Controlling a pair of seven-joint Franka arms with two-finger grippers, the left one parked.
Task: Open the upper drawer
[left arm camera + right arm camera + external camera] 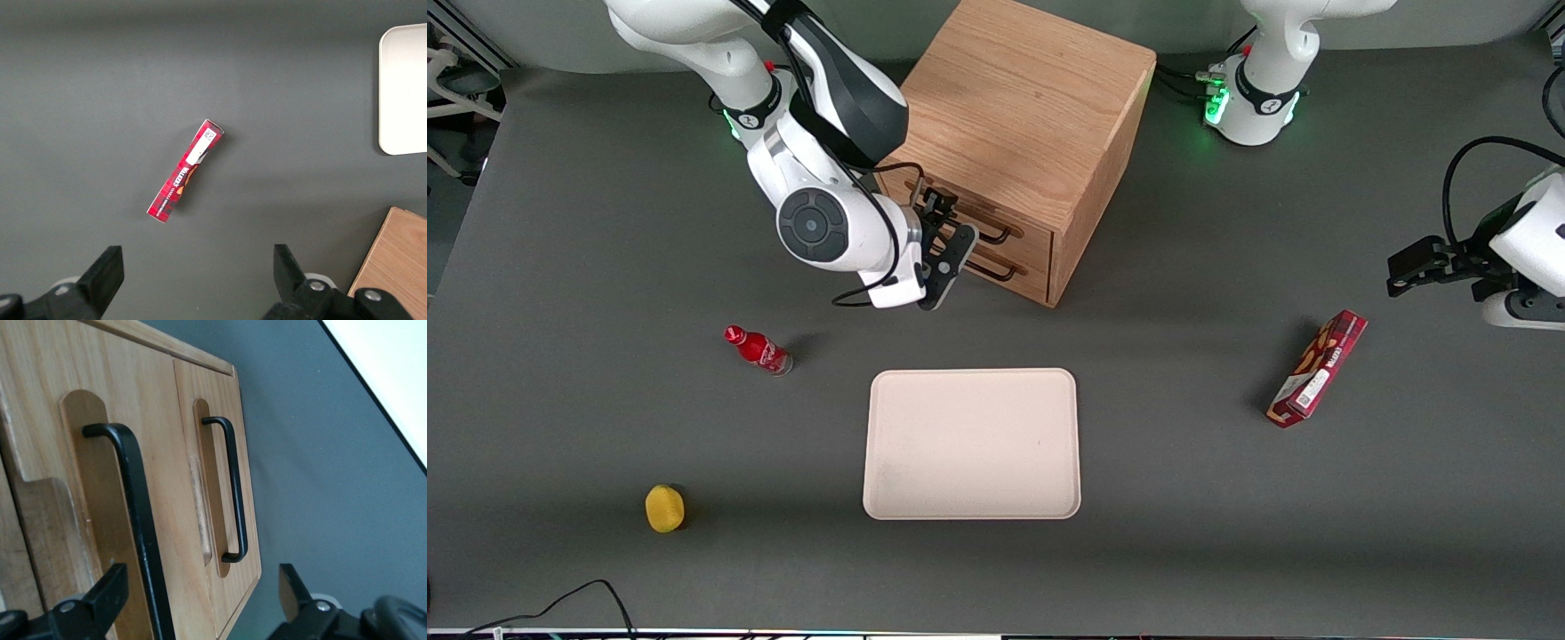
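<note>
At the cabinet (1018,133) front, gripper (941,233) positioned at the upper drawer (87,520), jaws spread wide to either side of its black handle (137,520), nothing gripped, drawer seen closed, lower drawer (213,487) closed beneath it.

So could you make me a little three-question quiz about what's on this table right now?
1. True or false: the gripper is at the cabinet's drawer front.
2. Which object lies nearest the front camera: A) red bottle, B) yellow round object, C) red snack box?
3. Fill in: both drawer handles are ___ metal bars.

Key
1. True: its open fingers straddle the upper drawer's handle.
2. B. It sits closer to the camera than the beige tray too.
3. Black, as on the lower drawer's handle.
</note>
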